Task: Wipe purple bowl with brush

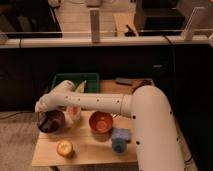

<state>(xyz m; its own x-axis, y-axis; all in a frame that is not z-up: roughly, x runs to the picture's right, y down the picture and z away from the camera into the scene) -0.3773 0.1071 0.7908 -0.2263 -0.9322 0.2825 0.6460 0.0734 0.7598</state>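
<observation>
The purple bowl (51, 121) sits at the left edge of the wooden table (85, 150). My white arm (100, 102) reaches from the right across the table to it. My gripper (46, 111) hangs over the bowl's left inner side, pointing down into it. A thin dark shape inside the bowl below the gripper may be the brush, but I cannot make out its handle or head. The orange-red bowl (101, 122) stands to the right of the purple bowl, apart from it.
A pale cup-like object (74, 113) stands between the two bowls. A yellow-orange fruit (65, 147) lies at the front left. A blue object (120, 138) stands at the front right. A green tray (75, 82) sits at the back. Dark items (131, 82) lie at the back right.
</observation>
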